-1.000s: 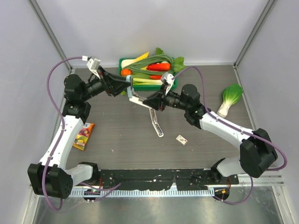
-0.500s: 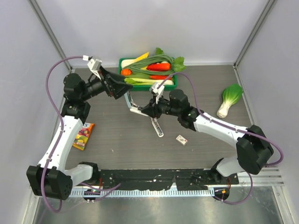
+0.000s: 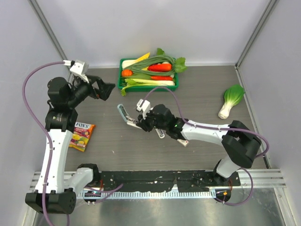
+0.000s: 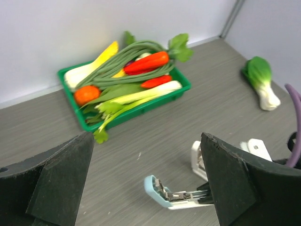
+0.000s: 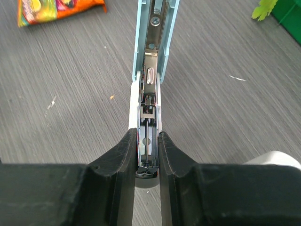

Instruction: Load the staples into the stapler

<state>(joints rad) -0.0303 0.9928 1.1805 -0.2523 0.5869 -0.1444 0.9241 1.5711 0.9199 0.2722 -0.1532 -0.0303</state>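
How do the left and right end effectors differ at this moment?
The left end effector is open and holds nothing, while the right end effector is shut on the stapler. The left one sits off to the left side, near the green tray, while the right one is mid-table. Both are black, two-fingered units.

Light: bright, even, diffuse from above; shadows faint, soft-edged on the table (image 3: 117,141). Glare: dull sheen on the metal sheet (image 3: 155,212). Focus: left wrist view soft, vegetable tray (image 4: 174,94) smeared; right wrist view crisp on stapler (image 5: 149,80), candy bag (image 5: 56,9) blurred.
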